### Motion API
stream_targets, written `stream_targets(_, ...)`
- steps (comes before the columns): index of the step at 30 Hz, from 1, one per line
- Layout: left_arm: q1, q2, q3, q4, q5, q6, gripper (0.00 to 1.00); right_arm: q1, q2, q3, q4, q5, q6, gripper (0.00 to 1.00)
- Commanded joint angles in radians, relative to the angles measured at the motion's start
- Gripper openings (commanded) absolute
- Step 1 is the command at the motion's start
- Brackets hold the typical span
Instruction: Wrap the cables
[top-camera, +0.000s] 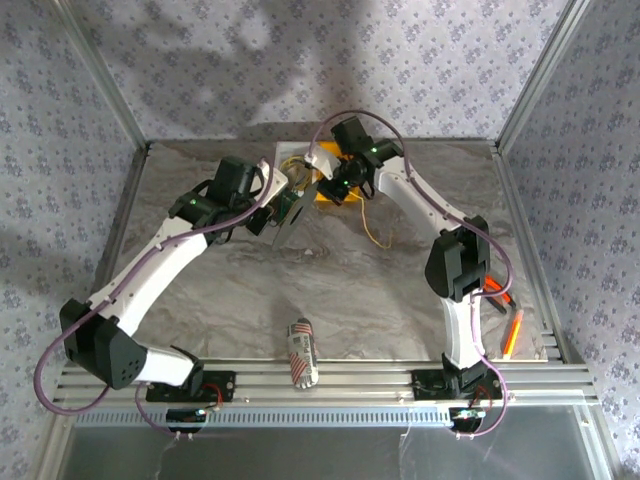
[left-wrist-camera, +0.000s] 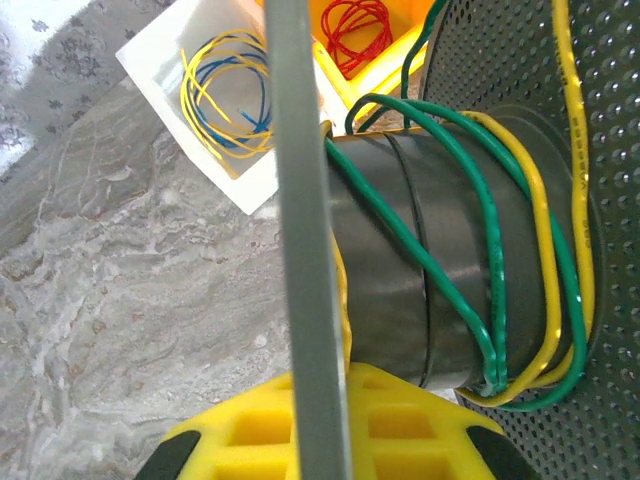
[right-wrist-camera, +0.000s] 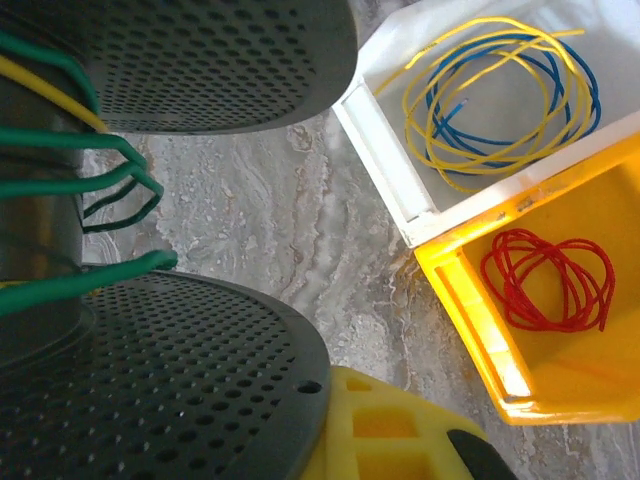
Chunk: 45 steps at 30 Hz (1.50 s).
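The left claw (left-wrist-camera: 322, 440) is seen clenched on the spool's flange (left-wrist-camera: 300, 200), the right claw (right-wrist-camera: 375, 430) shut too, and the yellow cable (left-wrist-camera: 545, 230) on the core (left-wrist-camera: 390, 270) is best drawn snug beside the green wire (left-wrist-camera: 488, 250), the red cable (right-wrist-camera: 497, 275) lying coiled in the yellow tray (right-wrist-camera: 460, 300).

I see both arms built alike: the left arm (top-camera: 150, 270) and right arm (top-camera: 420, 195) have white links and black joint housings (top-camera: 460, 265), purple leads (top-camera: 39, 378) looping alongside, small green lights (top-camera: 192, 208), red wires (top-camera: 212, 385) at the bases, and yellow moulded fingers (left-wrist-camera: 250, 440).
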Motion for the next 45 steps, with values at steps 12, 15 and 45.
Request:
stream_targets(12,0.024,-0.073,0.068,-0.2,0.103,0.132,0.0,-0.157,-0.113,-0.268,0.33,-0.02,0.158,0.32)
stream_targets(15,0.033,-0.077,0.079,-0.199,0.117,0.135,0.0,-0.176,-0.132,-0.32,0.367,-0.039,0.174,0.38)
stream_targets(45,0.227,-0.149,0.165,-0.127,0.41,0.088,0.0,-0.233,-0.07,-0.428,0.44,-0.064,0.212,0.19)
